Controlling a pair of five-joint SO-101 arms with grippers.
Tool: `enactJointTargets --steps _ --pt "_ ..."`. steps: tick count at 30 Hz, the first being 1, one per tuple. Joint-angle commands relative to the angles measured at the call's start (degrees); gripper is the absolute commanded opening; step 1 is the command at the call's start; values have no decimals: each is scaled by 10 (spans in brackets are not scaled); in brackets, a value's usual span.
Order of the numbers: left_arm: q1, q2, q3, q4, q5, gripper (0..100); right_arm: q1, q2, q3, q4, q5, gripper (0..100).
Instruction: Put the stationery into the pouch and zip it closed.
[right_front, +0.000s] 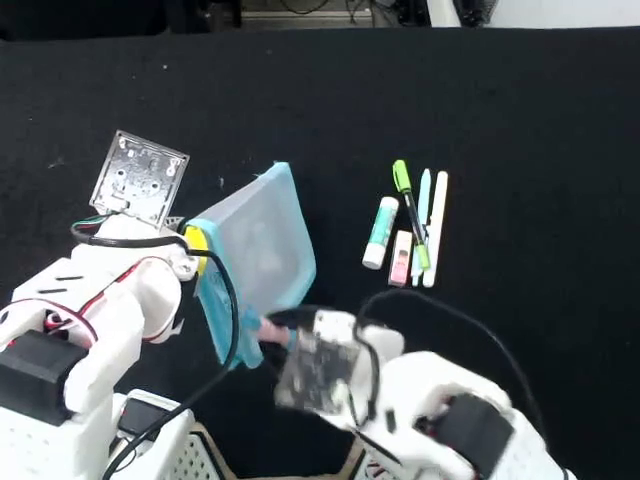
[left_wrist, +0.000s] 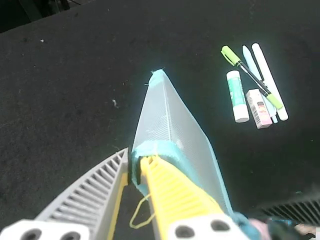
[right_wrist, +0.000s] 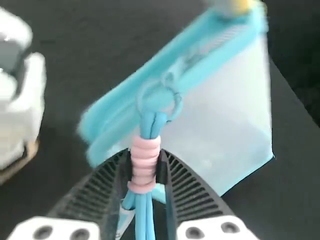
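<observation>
You are on the opening step, by the look of it: none of the stationery is in the pouch (right_front: 265, 245) yet. At the left, your left gripper (left_wrist: 135, 160) has its fingers pinching one end of the pouch's zip edge and holds the pouch tilted up from the desk (right_front: 500, 120). That arm reaches in over the desk from the left, its gripper raised well above the top. Just to its right, your right gripper (right_wrist: 145, 167) has its fingers pressed together on the zip pull cord (right_wrist: 144, 157) at its pink bead, wrist aimed along the zip line. How far the zip is open you cannot tell from here. The next move calls for a steady pull along the zip while the left holds firm, then a mouth wide enough to load. Well to the right, apart from the pouch, lie the glue stick (right_front: 380, 232), the eraser (right_front: 400, 258), the green highlighter (right_front: 410, 210), the pale blue pen (right_front: 424, 195) and the white pen (right_front: 436, 225), close together
</observation>
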Motion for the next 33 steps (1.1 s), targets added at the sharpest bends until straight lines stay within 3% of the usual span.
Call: enactJointTargets --steps 1,7,13,19,25,30,33 --pt "-3 4 -22 -20 4 30 -10 -35 -27 62 32 11" --pt "-7 4 -22 -19 3 30 54 -73 -27 80 33 11" --pt "-109 9 -7 -18 4 30 136 -61 -26 34 40 11" --pt "-150 61 -12 8 3 30 197 36 -52 -30 19 11" --pt "-145 110 -65 55 0 32 206 147 -158 -46 1 11" --pt "-145 139 -133 76 0 153 206 233 -213 -41 0 11" --pt "-145 155 -139 73 0 155 206 246 -233 -41 -3 11"
